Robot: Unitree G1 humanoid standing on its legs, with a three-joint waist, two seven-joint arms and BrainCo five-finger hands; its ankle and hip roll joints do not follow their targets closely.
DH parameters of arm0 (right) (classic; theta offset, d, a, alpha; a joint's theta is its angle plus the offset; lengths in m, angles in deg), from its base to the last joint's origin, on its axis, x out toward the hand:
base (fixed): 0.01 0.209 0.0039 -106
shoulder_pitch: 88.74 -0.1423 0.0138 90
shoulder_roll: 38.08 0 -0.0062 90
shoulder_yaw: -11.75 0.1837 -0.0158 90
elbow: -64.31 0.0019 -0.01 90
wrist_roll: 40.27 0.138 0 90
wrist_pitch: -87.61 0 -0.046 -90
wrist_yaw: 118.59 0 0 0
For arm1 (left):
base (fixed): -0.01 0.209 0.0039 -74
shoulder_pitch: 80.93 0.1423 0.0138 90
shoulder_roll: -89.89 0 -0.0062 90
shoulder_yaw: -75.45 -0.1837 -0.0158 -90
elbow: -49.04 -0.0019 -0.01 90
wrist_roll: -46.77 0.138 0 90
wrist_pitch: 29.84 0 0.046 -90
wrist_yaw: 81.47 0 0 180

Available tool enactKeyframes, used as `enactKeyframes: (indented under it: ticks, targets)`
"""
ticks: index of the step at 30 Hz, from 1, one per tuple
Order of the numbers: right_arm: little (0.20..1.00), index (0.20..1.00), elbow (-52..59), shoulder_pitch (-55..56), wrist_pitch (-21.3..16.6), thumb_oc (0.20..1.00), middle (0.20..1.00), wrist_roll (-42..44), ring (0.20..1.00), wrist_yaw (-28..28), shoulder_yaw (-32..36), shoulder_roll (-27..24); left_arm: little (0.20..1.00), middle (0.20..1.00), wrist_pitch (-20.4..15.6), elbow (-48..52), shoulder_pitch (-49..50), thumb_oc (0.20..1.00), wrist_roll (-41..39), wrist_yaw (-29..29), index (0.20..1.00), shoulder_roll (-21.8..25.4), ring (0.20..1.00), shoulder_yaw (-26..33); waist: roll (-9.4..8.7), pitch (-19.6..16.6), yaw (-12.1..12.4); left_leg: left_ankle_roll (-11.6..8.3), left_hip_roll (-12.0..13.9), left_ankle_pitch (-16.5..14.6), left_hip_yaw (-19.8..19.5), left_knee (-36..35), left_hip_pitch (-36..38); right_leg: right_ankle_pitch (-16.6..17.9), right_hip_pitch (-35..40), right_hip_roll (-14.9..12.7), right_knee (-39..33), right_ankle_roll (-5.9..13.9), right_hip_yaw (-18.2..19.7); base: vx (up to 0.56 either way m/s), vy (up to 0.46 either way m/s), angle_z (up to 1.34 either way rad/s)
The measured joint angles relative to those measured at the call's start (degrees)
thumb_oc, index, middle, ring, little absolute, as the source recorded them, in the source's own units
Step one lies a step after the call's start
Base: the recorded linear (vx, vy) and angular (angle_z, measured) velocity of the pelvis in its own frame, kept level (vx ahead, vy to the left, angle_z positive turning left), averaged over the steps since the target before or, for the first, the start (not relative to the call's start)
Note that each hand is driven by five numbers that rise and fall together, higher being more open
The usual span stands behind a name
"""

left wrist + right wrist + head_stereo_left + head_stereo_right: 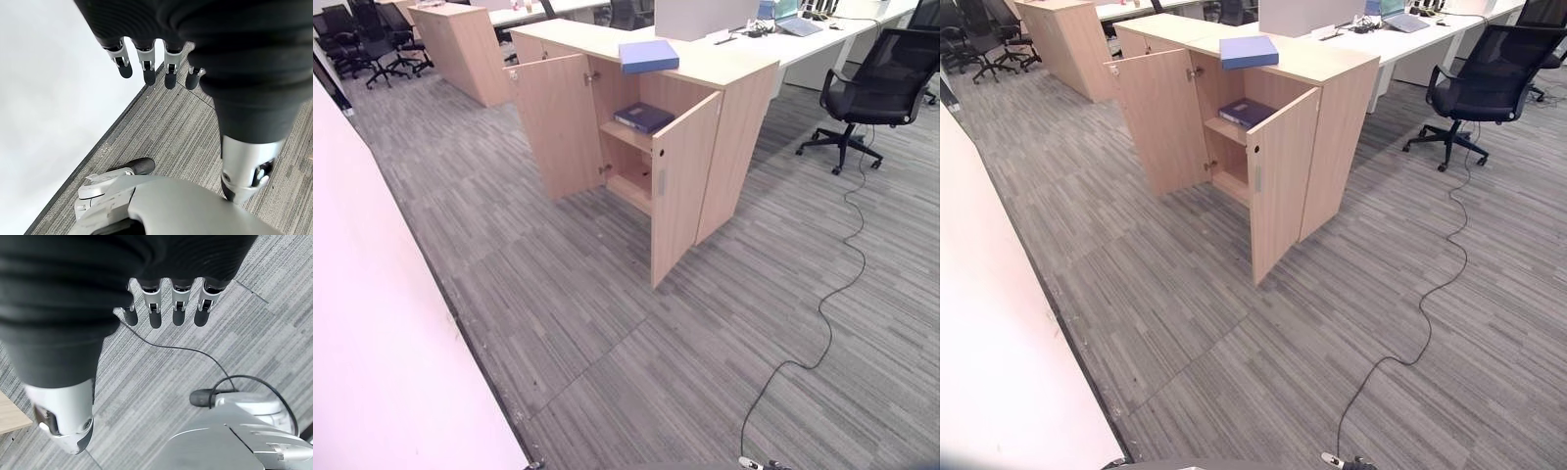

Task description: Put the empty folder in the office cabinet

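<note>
Two folders show: a light blue folder (648,56) lies flat on top of the cabinet (744,127), near its front edge, and a dark blue folder (643,117) lies on the upper shelf inside. Both cabinet doors stand open, the left door (556,127) swung wide and the right door (683,186) angled toward the near side. Which folder counts as the empty one cannot be told; most likely it is the light blue one on top, since it is not yet stored.

Both hands are empty. The left hand (146,63) hangs over grey carpet (607,323) beside a white wall (382,323), fingers straight and relaxed, holding nothing. The right hand (166,303) hangs over carpet too, fingers likewise loose and bare.

By the look of it, the task has hardly begun: the cabinet is well off on the far side, so walking up, grasping the top folder and sliding it onto a shelf all remain. An office chair (876,88) stands to the far right, clear of the way.
</note>
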Motion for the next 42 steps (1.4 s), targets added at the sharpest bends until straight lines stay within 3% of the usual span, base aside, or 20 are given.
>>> enactKeyframes:
  ticks: [14,21,25,27,28,29,30,32,33,34,37,38,39,42]
  targets:
    - [1.000,1.000,0.00,0.13,0.04,1.000,1.000,-0.01,1.000,0.21,-0.15,0.01,1.000,1.000,0.02,-0.08,0.44,1.000,-0.06,0.21,1.000,0.01,1.000,-0.01,-0.22,-1.11,0.02,0.00,0.02,0.00,-0.12,0.08,0.15,-0.01,0.29,0.01,0.00,0.02,-0.14,0.00,-0.003,0.01]
    - [1.000,1.000,0.02,-0.22,0.11,1.000,1.000,-0.07,1.000,0.22,-2.59,0.00,1.000,1.000,-0.05,-0.10,1.53,1.000,-0.66,-0.29,1.000,0.11,1.000,0.40,-0.58,-1.44,0.41,-0.95,0.14,0.98,-3.29,0.44,-1.73,-0.21,0.38,0.21,0.00,0.25,-3.36,-0.01,-0.075,0.22]
    - [1.000,1.000,-0.06,-2.00,0.09,1.000,1.000,-0.13,1.000,0.11,-2.72,-0.19,1.000,1.000,-0.08,-0.10,0.14,1.000,-1.33,-1.38,1.000,0.14,1.000,1.26,-0.67,0.19,2.15,-2.28,0.28,2.47,-6.32,1.42,-4.16,-0.14,-1.25,0.57,-0.03,-0.12,-6.41,-0.09,-0.082,0.47]
    - [1.000,1.000,-0.34,-4.99,0.07,1.000,1.000,-0.15,1.000,-0.02,-2.96,-0.43,1.000,1.000,-0.21,-1.19,-1.69,1.000,-2.86,-2.41,1.000,0.39,1.000,2.58,-2.02,2.89,3.67,-4.85,-0.97,3.50,-8.03,9.39,-10.90,0.28,-2.58,0.12,0.00,-0.46,-9.15,-0.12,-0.077,0.76]
    - [1.000,1.000,-0.40,-6.55,0.03,1.000,1.000,-0.18,1.000,-0.19,-2.92,-0.92,1.000,1.000,-0.47,-1.55,-3.26,1.000,-3.57,-2.76,1.000,0.27,1.000,3.76,-3.56,5.02,4.58,-8.59,-2.26,7.42,-8.18,9.82,-13.78,1.41,-3.81,-1.11,0.29,-2.36,-11.50,-0.09,-0.019,0.93]
    - [1.000,1.000,-0.40,-7.23,-0.01,1.000,1.000,-0.18,1.000,-0.37,-2.90,-1.44,1.000,1.000,-0.46,-2.18,-3.37,1.000,-4.05,-2.78,1.000,-0.01,1.000,4.73,-3.82,5.87,4.74,-8.21,-2.04,7.54,-6.72,9.98,-14.26,2.17,-4.25,-1.44,0.08,-4.40,-13.44,-0.08,-0.011,1.02]
    - [1.000,1.000,-0.36,-7.18,-0.06,1.000,1.000,-0.18,1.000,-0.51,-2.89,-1.47,1.000,1.000,-0.30,-2.70,-3.22,1.000,-4.68,-2.75,1.000,0.18,1.000,4.95,-4.25,6.32,4.73,-6.13,-1.27,5.67,-3.16,11.40,-15.28,1.91,-4.26,-1.85,0.06,-5.43,-15.47,-0.04,-0.013,0.92]
    - [1.000,1.000,0.02,-6.31,-0.03,1.000,1.000,-0.19,1.000,-0.79,-2.87,-1.32,1.000,1.000,-2.06,-1.04,-3.62,1.000,-7.10,-2.56,1.000,0.46,1.000,7.66,-4.81,6.68,5.04,-4.62,3.69,4.58,6.80,11.67,-14.94,1.67,-4.78,-2.33,0.00,-6.22,-19.31,0.03,-0.004,0.94]
    - [1.000,1.000,-0.06,-5.39,-0.01,1.000,1.000,-0.19,1.000,-0.82,-2.86,-0.93,1.000,1.000,-2.30,-1.03,-4.43,1.000,-8.27,-2.58,1.000,0.49,1.000,9.41,-4.84,6.73,4.95,-4.66,5.39,4.60,10.11,10.77,-13.88,1.32,-4.43,-2.32,-0.04,-6.20,-21.02,0.08,0.025,1.21]
    - [1.000,1.000,-0.05,-3.32,0.07,1.000,1.000,-0.25,1.000,-0.80,-2.89,-0.47,1.000,1.000,-2.31,-0.39,-5.02,1.000,-8.87,-2.74,1.000,0.41,1.000,10.04,-4.54,6.74,4.53,-5.01,6.38,4.81,14.06,9.34,-12.02,0.22,-3.19,-2.42,-0.06,-4.57,-24.48,0.10,0.071,1.16]
    - [1.000,1.000,-0.46,-2.14,0.07,1.000,1.000,-0.27,1.000,-0.81,-2.60,-0.38,1.000,1.000,-2.04,0.01,-4.42,1.000,-7.26,-3.67,1.000,0.00,1.000,9.34,-4.12,6.17,3.67,-5.29,7.27,4.99,20.56,5.97,-6.71,-0.96,-0.84,-2.65,0.32,-2.38,-29.80,0.15,0.196,0.89]
    - [1.000,1.000,-0.76,-2.18,0.06,1.000,1.000,-0.29,1.000,-0.83,-2.32,-0.42,1.000,1.000,-1.87,-0.01,-3.79,1.000,-6.79,-3.96,1.000,-0.31,1.000,9.53,-3.79,5.38,3.53,-5.28,6.54,4.99,21.09,3.73,-5.31,-1.55,-0.32,-2.60,0.33,-1.47,-30.52,0.22,0.334,0.62]
    - [1.000,1.000,-1.19,-2.33,0.05,1.000,1.000,-0.70,1.000,-0.83,-2.11,-0.69,1.000,1.000,-1.58,-0.20,-3.09,1.000,-6.79,-3.67,1.000,-0.87,1.000,9.74,-3.14,4.22,3.36,-5.18,4.64,4.96,19.08,-0.75,-3.50,-1.87,0.04,-2.59,0.35,-0.99,-30.81,0.18,0.301,0.31]
    - [1.000,1.000,-0.93,-2.43,0.03,1.000,1.000,-0.87,1.000,-0.83,-2.15,-1.19,1.000,1.000,-0.35,-0.67,-2.05,1.000,-6.71,-1.63,1.000,-2.55,1.000,9.50,-0.39,1.89,3.39,-3.05,3.34,3.70,15.20,-0.87,-2.98,-2.36,0.41,-2.29,0.99,-0.26,-30.81,0.09,0.192,0.12]
